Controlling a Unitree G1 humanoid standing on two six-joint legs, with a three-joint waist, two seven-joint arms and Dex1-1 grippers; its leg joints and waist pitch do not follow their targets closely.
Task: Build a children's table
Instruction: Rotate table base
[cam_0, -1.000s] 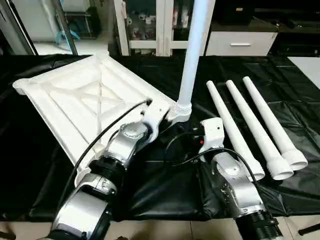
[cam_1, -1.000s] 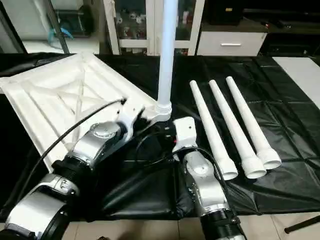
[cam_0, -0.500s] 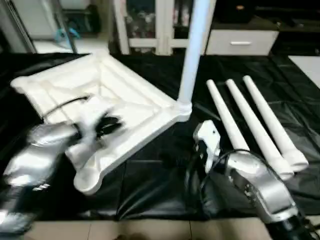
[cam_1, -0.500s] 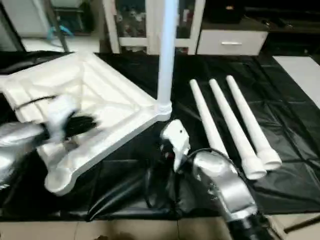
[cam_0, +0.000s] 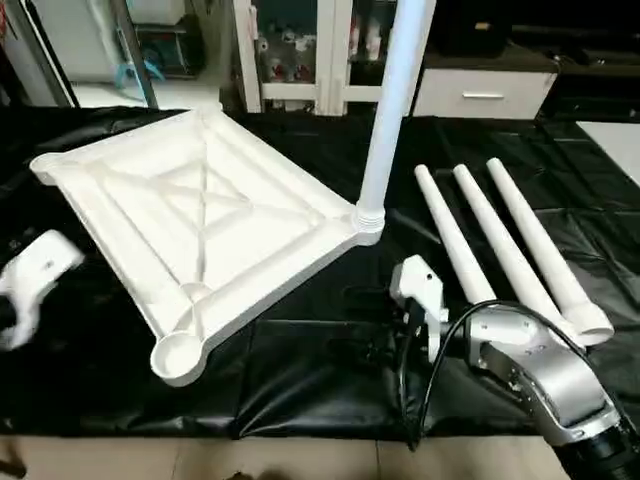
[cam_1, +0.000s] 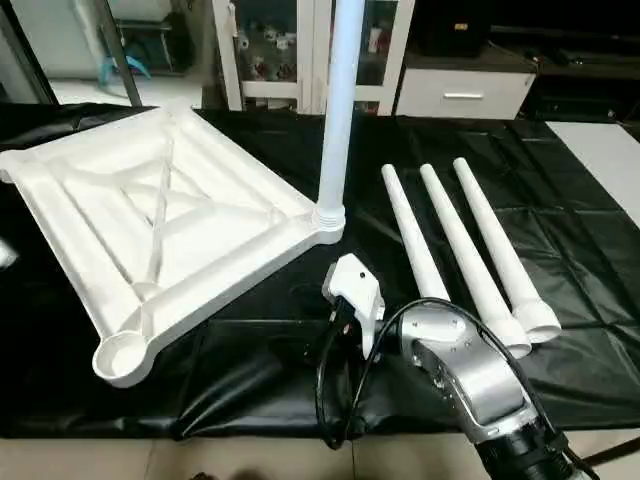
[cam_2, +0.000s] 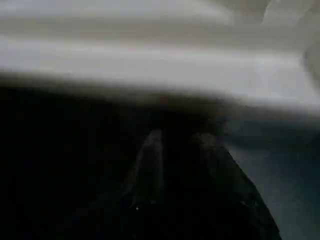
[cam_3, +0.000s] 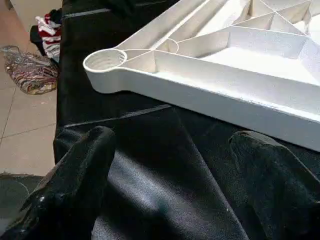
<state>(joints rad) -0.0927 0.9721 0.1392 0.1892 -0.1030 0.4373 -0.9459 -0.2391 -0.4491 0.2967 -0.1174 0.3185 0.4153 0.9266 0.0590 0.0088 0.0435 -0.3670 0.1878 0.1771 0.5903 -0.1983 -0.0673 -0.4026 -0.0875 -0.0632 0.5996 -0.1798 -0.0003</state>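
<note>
The children's table top (cam_0: 200, 215) lies upside down on the black cloth, X-ribs up. One white leg (cam_0: 390, 100) stands upright in its far right corner socket. Three more legs (cam_0: 455, 245) (cam_0: 505, 250) (cam_0: 550, 250) lie side by side to the right. The near corner socket (cam_0: 178, 355) is empty. My right gripper (cam_3: 172, 137) hovers low over the cloth, open wide with nothing between its fingers, facing the top's near edge and that socket (cam_3: 105, 60). My left gripper (cam_2: 177, 145) is beside the top's left edge, its fingers a narrow gap apart and holding nothing; its white housing (cam_0: 38, 272) shows at far left.
The black-draped work table (cam_0: 300, 380) ends close to me, with tiled floor below its front edge. Glass-door cabinets (cam_0: 300, 50) and a white drawer unit (cam_0: 480, 90) stand behind it. A bundle of cloth (cam_3: 32, 70) lies on the floor off the table's side.
My left arm has swung away from the corner with the upright leg, out to the far left, off the top. The right arm has turned to point left, toward the top's near edge.
</note>
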